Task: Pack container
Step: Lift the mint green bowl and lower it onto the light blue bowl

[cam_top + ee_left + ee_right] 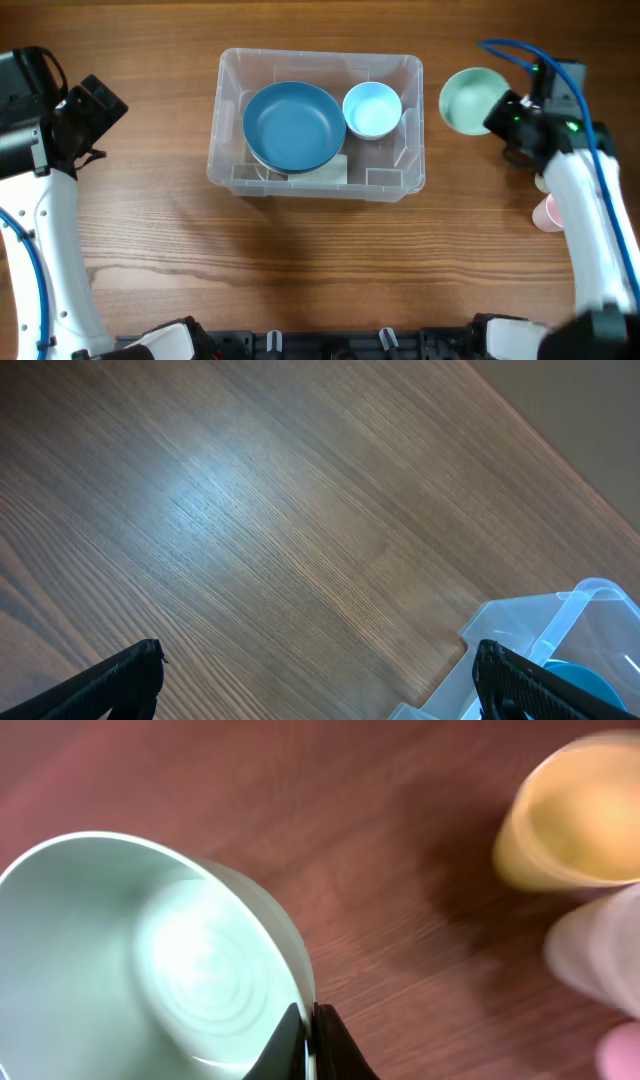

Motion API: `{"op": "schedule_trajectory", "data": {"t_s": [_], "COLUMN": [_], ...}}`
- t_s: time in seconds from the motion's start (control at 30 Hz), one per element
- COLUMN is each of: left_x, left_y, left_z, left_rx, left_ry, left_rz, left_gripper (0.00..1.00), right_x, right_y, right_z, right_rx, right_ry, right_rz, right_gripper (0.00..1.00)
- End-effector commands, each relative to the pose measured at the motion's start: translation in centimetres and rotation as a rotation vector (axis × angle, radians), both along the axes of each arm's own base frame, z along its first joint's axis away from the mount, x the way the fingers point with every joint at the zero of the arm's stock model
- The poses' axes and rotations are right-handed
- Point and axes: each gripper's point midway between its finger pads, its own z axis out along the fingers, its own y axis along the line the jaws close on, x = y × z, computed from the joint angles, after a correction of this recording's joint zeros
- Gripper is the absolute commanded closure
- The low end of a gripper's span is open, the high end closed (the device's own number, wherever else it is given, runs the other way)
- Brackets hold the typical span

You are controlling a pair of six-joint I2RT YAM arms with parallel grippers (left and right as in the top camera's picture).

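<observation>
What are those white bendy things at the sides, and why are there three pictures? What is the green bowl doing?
The white bendy things are two robot arms at a wooden table. One picture looks down from above; the other two come from little cameras on each arm's wrist.

In the middle sits the container, a big see-through box. Inside it are a dark blue bowl and a small light blue bowl.

The right hand pinches the rim of the pale green bowl, just to the right of the box. Its camera also sees a yellow cup and a pink cup nearby.

The left hand is open and holds nothing; its camera sees mostly bare table and one corner of the box.
</observation>
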Motion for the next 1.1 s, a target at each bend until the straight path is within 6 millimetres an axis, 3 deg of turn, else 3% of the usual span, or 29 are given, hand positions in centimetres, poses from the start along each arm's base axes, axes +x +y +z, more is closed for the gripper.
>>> {"op": "schedule_trajectory", "data": {"t_s": [0.0, 0.23, 0.33, 0.53, 0.7, 0.87, 1.07], "left_x": [0.0, 0.0, 0.0, 0.0, 0.0, 0.0, 0.0], "left_y": [0.1, 0.1, 0.1, 0.1, 0.1, 0.1, 0.1], "left_z": [0.8, 0.8, 0.8, 0.8, 0.8, 0.8, 0.8], "left_rx": [0.000, 0.000, 0.000, 0.001, 0.001, 0.001, 0.001], "left_ry": [-0.022, -0.022, -0.022, -0.022, -0.022, -0.022, -0.022], "left_rz": [0.011, 0.011, 0.011, 0.011, 0.011, 0.011, 0.011], "left_gripper": [0.00, 0.00, 0.00, 0.00, 0.00, 0.00, 0.00], "right_x": [-1.4, -3.7, -3.7, -2.3, -0.4, 2.1, 5.1], "right_y": [-0.9, 0.0, 1.5, 5.7, 10.5, 14.6, 16.6], "right_z": [5.1, 11.0, 12.3, 12.6, 11.2, 7.9, 3.6], "right_rx": [-0.101, -0.159, -0.136, -0.073, -0.088, -0.101, -0.101], "right_ry": [-0.124, -0.292, -0.345, -0.391, -0.385, -0.335, -0.285], "right_rz": [0.008, 0.096, 0.175, 0.325, 0.485, 0.579, 0.598], "right_gripper": [0.96, 0.96, 0.95, 0.96, 0.96, 0.96, 0.95]}}
